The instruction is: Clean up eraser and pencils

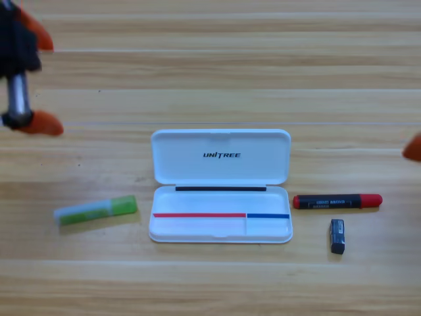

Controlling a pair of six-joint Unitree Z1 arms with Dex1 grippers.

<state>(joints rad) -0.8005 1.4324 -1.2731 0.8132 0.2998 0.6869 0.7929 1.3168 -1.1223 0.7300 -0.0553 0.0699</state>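
The pale pencil with a light green end point(96, 210) lies on the table left of the open white case point(221, 166). Right of the case lies the black pencil with red ends point(337, 201), and the small dark eraser point(337, 236) sits just below it. Nothing lies inside the case. My left gripper point(55, 84) hangs open at the upper left corner, well above the pale pencil and holding nothing. Of my right gripper point(414, 147) only an orange tip shows at the right edge, above and right of the black pencil.
The case's lid point(221, 141) marked UNITREE lies flat behind its tray point(283, 234). Bare wooden table point(217, 59) surrounds everything.
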